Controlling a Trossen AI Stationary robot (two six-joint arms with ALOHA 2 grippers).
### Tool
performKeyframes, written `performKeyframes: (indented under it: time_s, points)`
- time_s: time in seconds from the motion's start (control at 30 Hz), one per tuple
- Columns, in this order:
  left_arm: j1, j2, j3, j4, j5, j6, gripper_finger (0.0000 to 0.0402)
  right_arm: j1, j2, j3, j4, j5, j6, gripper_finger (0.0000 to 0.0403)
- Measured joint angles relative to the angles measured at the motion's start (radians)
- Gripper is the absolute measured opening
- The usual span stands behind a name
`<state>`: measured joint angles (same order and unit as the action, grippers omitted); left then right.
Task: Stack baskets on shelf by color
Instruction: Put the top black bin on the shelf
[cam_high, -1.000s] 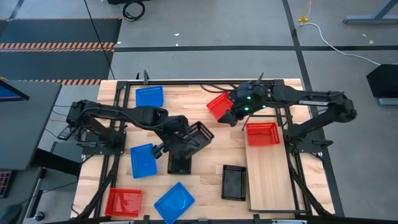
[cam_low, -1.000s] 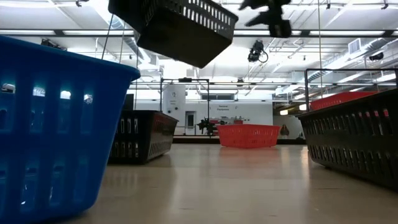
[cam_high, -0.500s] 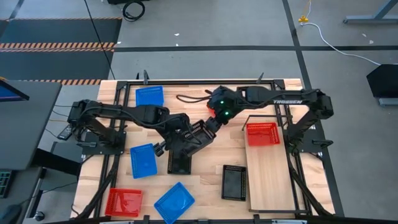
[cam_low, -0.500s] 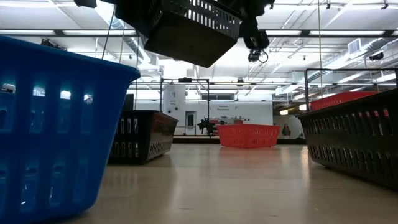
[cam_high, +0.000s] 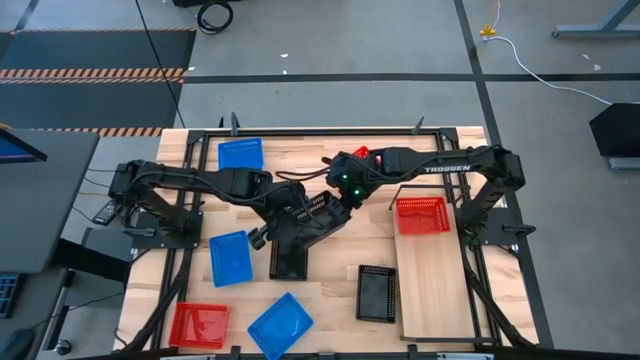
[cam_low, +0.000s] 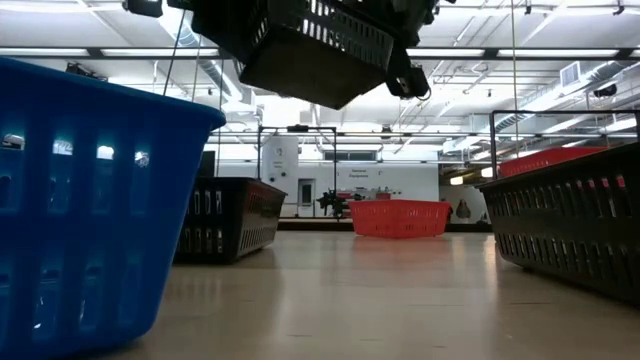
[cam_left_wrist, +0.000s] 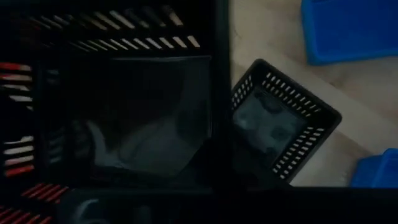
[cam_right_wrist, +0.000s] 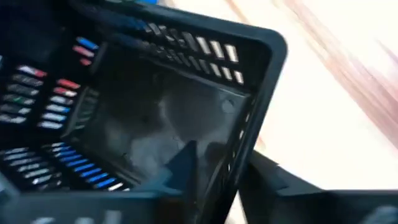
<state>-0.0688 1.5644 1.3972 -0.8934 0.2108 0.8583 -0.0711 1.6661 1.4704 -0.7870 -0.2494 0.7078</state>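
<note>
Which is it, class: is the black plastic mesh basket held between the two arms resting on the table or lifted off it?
Lifted. In the low view the black plastic mesh basket hangs tilted, clear of the wooden tabletop; the left gripper holds it.

Both grippers (cam_high: 290, 222) (cam_high: 343, 203) at raised black basket (cam_high: 318, 216), mid-table.

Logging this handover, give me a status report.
Left gripper shut on lifted black basket. Right gripper at its rim, grip unclear. One red basket on shelf. Second black basket directly beneath.
</note>
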Motion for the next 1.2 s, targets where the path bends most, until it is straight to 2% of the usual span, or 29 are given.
performKeyframes:
  time_s: [0.07,0.13,0.43,0.7,0.87,1.2]
  points:
    - [-0.002,0.000,0.000,0.020,0.002,-0.009,0.0007,-0.001,-0.003,0.000,0.000,0.009,0.004,0.0038]
    - [-0.003,-0.002,0.001,0.047,-0.011,-0.044,0.0016,-0.001,-0.006,0.000,-0.007,0.010,0.003,0.0013]
    - [0.021,-0.008,0.131,0.034,-0.045,-0.204,0.0101,0.007,-0.015,0.004,-0.100,-0.014,-0.001,0.0006]
    - [0.114,-0.013,0.219,-0.110,-0.061,-0.305,0.0169,0.063,-0.064,0.000,-0.261,-0.017,0.029,0.0003]
    - [0.163,-0.028,0.252,-0.042,-0.005,-0.301,0.0173,0.128,-0.124,0.000,-0.366,0.035,0.143,0.0002]
    - [0.154,0.000,0.281,0.105,0.053,-0.328,0.0141,0.264,-0.164,0.002,-0.471,0.116,0.541,0.0003]
